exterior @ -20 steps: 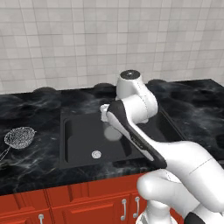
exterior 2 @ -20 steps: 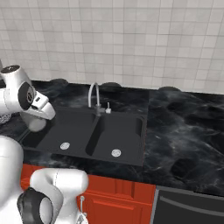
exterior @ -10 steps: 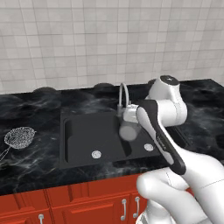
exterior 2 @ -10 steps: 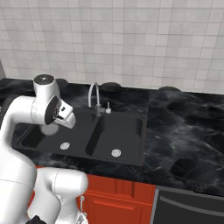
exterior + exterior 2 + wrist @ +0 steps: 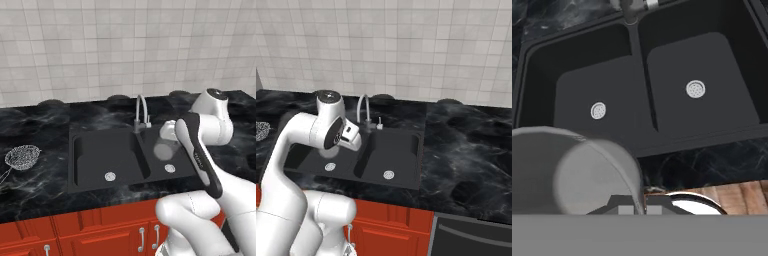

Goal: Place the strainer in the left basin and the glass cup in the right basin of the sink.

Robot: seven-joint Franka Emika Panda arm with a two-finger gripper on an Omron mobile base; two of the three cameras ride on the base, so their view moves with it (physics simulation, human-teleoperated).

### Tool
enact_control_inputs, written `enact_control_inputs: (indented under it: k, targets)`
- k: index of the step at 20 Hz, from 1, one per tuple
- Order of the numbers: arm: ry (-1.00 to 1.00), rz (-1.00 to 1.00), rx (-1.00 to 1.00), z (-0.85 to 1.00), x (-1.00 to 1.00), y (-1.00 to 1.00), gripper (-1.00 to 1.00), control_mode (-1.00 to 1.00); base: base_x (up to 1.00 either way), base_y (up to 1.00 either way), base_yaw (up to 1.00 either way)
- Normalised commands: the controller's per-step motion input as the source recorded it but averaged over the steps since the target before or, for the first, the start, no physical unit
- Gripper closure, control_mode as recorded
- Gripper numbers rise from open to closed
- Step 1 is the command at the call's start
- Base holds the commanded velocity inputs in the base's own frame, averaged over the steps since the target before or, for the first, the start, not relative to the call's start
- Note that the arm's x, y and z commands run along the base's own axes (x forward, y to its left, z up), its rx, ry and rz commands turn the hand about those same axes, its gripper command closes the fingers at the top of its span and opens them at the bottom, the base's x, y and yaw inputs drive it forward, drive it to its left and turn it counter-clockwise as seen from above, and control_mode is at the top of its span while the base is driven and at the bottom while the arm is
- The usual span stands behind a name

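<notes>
**Glass cup held near the sink's divider; strainer on the counter**

Reading left to right, with the sink (image 5: 75, 165) as your landmark:

1. The strainer (image 5: 22, 156): you find it on the black marbled counter (image 5: 35, 120), well to the left of the sink. The mesh bowl sits apart from the sink's rim, and its thin wire handle trails towards the counter's front edge.

2. The left basin (image 5: 107, 157): the wider, squarish half of the sink, with its round silver drain on the floor.

3. The faucet (image 5: 142, 112): a curved silver gooseneck at the back of the sink, at the divider between the basins.

4. The glass cup (image 5: 164, 148): you have it in the air near the divider, in front of the faucet and towards the sink's front. In the hand view the cup (image 5: 577, 170) sits close against the camera, its pale wall large at the lower left.

5. The gripper (image 5: 169, 135): its jaws are drawn in narrow and clamped on the glass cup, with the white arm reaching in from the sink's right.
</notes>
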Motion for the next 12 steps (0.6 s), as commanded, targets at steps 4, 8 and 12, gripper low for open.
enact_control_inputs:
  k: [4,8,12]
  targets:
    - [0.00,0.05,0.00,-0.14,0.06,-0.60,1.00,-1.00,0.00,0.00,0.00]
    - [0.00,0.04,0.00,-0.21,0.11,-0.55,1.00,-1.00,0.00,0.00,0.00]
    - [0.00,0.02,0.00,-0.28,0.30,-0.43,1.00,-1.00,0.00,0.00,0.00]
